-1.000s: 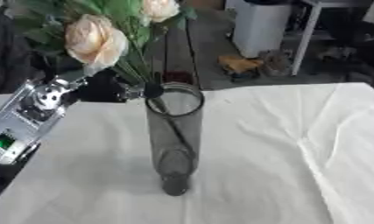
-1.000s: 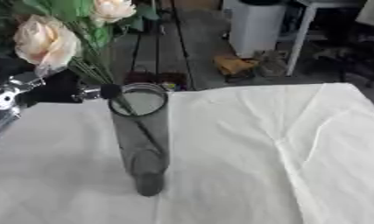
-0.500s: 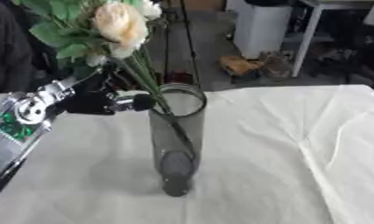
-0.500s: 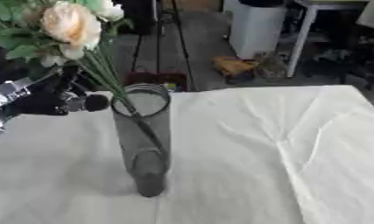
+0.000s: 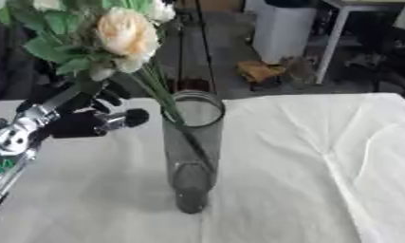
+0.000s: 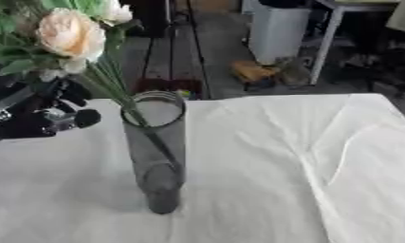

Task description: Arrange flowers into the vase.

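A tall grey glass vase [image 5: 193,152] stands upright on the white tablecloth [image 5: 313,171], left of the middle. A bunch of cream roses [image 5: 125,33] with green leaves sits in it. The green stems [image 5: 160,92] run down into the mouth and lean to the left over the rim. My left hand [image 5: 77,124] is just left of the vase at rim height, open, with one finger pointing toward the glass and a small gap to the stems. My right hand shows in no view.
The creased cloth covers the table to the right and front of the vase. Beyond the far edge are the floor, a white bin [image 5: 280,28], a brown thing [image 5: 259,71] and furniture legs [image 5: 330,47].
The bunch still leans left over the rim, and its stems sit about as deep in the vase as before. My left hand has let go of the stems and drawn back left and down.
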### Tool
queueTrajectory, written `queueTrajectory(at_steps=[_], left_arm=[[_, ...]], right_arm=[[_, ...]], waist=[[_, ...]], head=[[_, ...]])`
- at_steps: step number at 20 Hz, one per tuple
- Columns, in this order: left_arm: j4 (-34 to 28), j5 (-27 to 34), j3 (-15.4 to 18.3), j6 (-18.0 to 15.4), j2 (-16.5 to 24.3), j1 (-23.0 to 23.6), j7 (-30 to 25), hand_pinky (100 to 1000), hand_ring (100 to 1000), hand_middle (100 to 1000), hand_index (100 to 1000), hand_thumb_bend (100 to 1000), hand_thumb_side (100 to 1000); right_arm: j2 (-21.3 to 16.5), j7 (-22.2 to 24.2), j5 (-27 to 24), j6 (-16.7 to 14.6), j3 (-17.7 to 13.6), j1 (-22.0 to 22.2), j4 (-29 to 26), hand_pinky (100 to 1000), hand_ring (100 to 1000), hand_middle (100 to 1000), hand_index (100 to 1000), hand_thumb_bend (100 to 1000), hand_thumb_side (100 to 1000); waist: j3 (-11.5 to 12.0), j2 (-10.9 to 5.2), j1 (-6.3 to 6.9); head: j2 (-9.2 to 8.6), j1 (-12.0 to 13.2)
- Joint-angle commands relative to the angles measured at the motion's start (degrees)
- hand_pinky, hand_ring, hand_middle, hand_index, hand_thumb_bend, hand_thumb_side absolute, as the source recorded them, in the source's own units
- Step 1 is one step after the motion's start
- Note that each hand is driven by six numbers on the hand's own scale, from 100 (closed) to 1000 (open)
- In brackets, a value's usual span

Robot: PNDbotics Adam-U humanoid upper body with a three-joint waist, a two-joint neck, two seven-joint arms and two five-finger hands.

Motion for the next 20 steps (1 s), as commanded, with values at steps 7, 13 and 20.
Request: queueTrajectory(at_steps=[7, 13, 20], left_arm=[[-7.63, -1.45, 8.61, -15.05, 1.07, 8.91, 7.88, 734, 791, 769, 758, 707, 673], [-7.74, -4.26, 13.92, -21.01, -0.96, 14.60, 9.66, 793, 814, 786, 775, 942, 756], [-7.75, -6.69, 17.37, -24.67, -2.89, 18.25, 10.72, 842, 836, 807, 804, 1000, 826]], right_arm=[[-0.99, -0.59, 0.18, -0.12, -1.24, -0.20, -0.51, 676, 718, 721, 844, 100, 708], [-0.86, -0.74, 0.33, -0.22, -1.38, -0.07, -0.69, 676, 718, 722, 845, 100, 707], [-0.58, -0.93, 0.53, -0.17, -1.52, 0.05, -0.73, 676, 717, 720, 844, 100, 711]], waist=[[0.43, -0.01, -0.22], [1.07, 0.48, 0.05], [2.04, 1.09, 0.24]], head=[[-0.73, -0.70], [-0.63, -1.01], [-0.67, -1.20]])
